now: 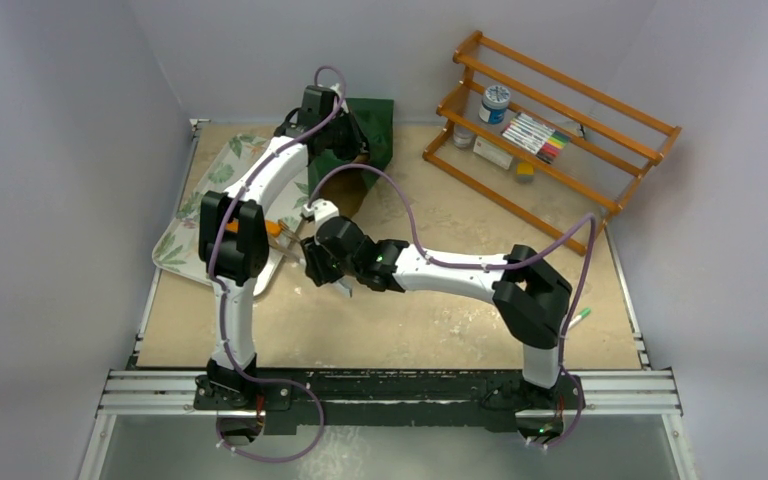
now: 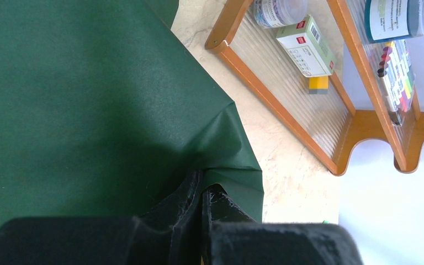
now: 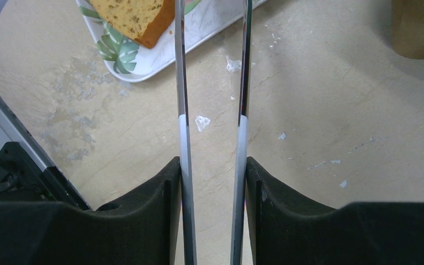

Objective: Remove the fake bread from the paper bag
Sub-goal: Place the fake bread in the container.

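The paper bag [image 1: 374, 124] lies at the back of the table, dark green outside, its brown mouth [image 1: 352, 192] facing the arms. My left gripper [image 2: 203, 190] is shut on a pinched fold of the green paper bag [image 2: 88, 94]. My right gripper [image 3: 212, 165] is partly open around a pair of metal tongs [image 3: 181, 83], whose two blades run forward with a gap between them. Their tips are out of the wrist view. A slice of fake bread [image 3: 138, 16] lies on the floral tray [image 3: 138, 72], just left of the blades. The bag's brown edge [image 3: 419, 27] shows at the upper right.
The floral tray [image 1: 185, 235] sits at the table's left side, partly under my left arm. A wooden rack [image 1: 550, 130] with a jar, a box and markers stands at the back right. A metal rail [image 1: 390, 390] runs along the near edge.
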